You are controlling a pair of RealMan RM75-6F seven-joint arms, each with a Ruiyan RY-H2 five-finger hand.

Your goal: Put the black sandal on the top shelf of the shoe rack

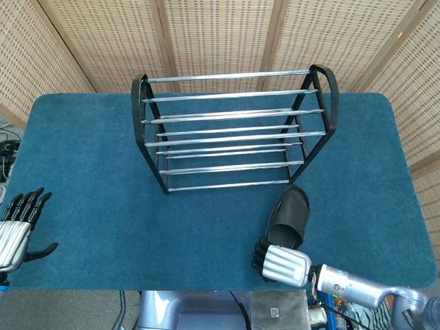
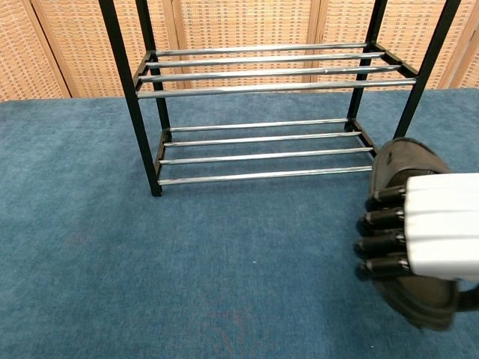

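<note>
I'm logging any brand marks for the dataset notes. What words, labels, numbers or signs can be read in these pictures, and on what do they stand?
None can be read: the black sandal, the shoe rack, the right hand and the left hand show no legible text in either view.

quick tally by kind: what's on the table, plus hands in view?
Black sandal: 1
Shoe rack: 1
Robot hands: 2, left hand and right hand
Total: 4
</note>
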